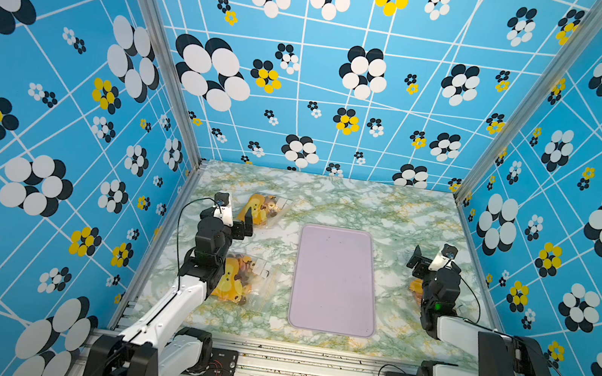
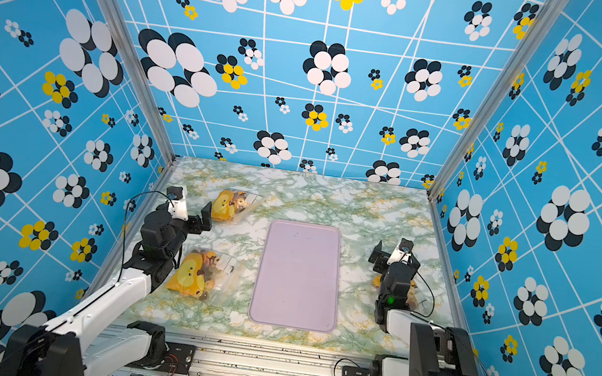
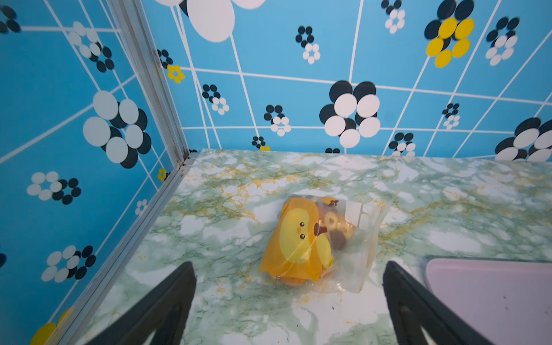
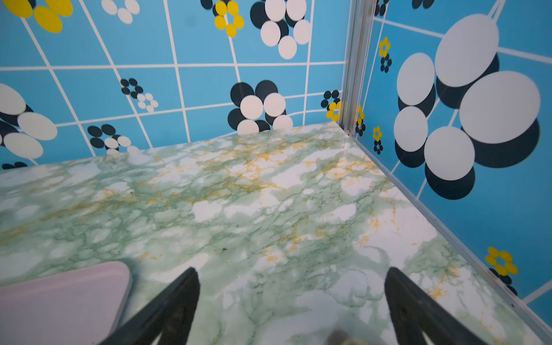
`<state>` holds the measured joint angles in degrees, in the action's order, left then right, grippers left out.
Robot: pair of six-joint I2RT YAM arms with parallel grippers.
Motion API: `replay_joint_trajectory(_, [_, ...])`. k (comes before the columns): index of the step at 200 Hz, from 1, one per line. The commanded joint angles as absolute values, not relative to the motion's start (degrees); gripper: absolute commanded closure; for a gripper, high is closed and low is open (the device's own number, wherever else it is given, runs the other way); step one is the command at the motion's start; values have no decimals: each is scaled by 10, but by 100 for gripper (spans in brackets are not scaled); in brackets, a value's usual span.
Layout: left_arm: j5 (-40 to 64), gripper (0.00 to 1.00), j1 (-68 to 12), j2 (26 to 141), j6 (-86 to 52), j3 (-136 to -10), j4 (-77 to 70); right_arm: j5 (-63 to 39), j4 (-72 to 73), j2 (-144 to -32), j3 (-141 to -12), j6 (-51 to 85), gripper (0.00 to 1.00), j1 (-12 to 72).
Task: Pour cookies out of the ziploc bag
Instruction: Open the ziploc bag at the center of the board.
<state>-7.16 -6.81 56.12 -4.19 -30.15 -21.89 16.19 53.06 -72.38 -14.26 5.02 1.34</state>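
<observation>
**Worktop** (image 1: 367, 209): marbled, and carries everything in the scene.

**Tray** (image 1: 334, 280): lilac and bare. It lies between the two end effectors, probably so that either arm can tip a bag over it.

**Left end effector** (image 1: 245, 223): fingers spread wide and holding nothing. It is aimed at the bag (image 3: 313, 239) just ahead of it, a stance suited to an approach.

**Right end effector** (image 1: 418, 259): equally wide and empty, facing bare worktop.

**Second bag** (image 1: 240, 279): lies behind the left end effector, beside its arm. An orange shape (image 1: 416, 289) under the right arm may be a third.

**Cookies** (image 3: 336, 230): inside the bags, with none on the tray.
</observation>
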Motion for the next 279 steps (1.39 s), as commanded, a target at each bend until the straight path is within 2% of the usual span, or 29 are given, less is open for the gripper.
replay_joint_trajectory(1, [-102, 1, -75, 514, -110, -346, -74, 173, 387, -673, -180, 94, 1, 20])
replay_joint_trajectory(32, [-79, 1, -75, 497, -168, -421, 64, 137, 238, -602, -232, 155, 1, 24])
replay_joint_trajectory(74, [11, 0, -75, 591, -193, -563, 236, 81, 12, -548, -338, 242, 1, 35])
replay_joint_trajectory(118, [80, 0, -76, 690, -194, -664, 297, -17, -133, -579, -436, 302, 1, 57])
replay_joint_trajectory(154, [124, 0, -79, 805, -207, -776, 379, -101, -256, -654, -535, 291, 1, 87])
replay_joint_trajectory(161, [131, 4, -79, 824, -208, -793, 384, -118, -275, -669, -550, 284, 1, 90])
replay_joint_trajectory(185, [139, 13, -83, 895, -208, -851, 404, -167, -291, -696, -571, 269, 1, 101])
replay_joint_trajectory(226, [131, 16, -113, 1029, -176, -962, 458, -206, -290, -729, -584, 257, 1, 121])
replay_joint_trajectory(262, [128, 29, -133, 1125, -159, -1045, 493, -223, -264, -743, -571, 267, 1, 135])
replay_joint_trajectory(279, [120, 30, -140, 1160, -143, -1075, 506, -226, -259, -750, -568, 266, 1, 140])
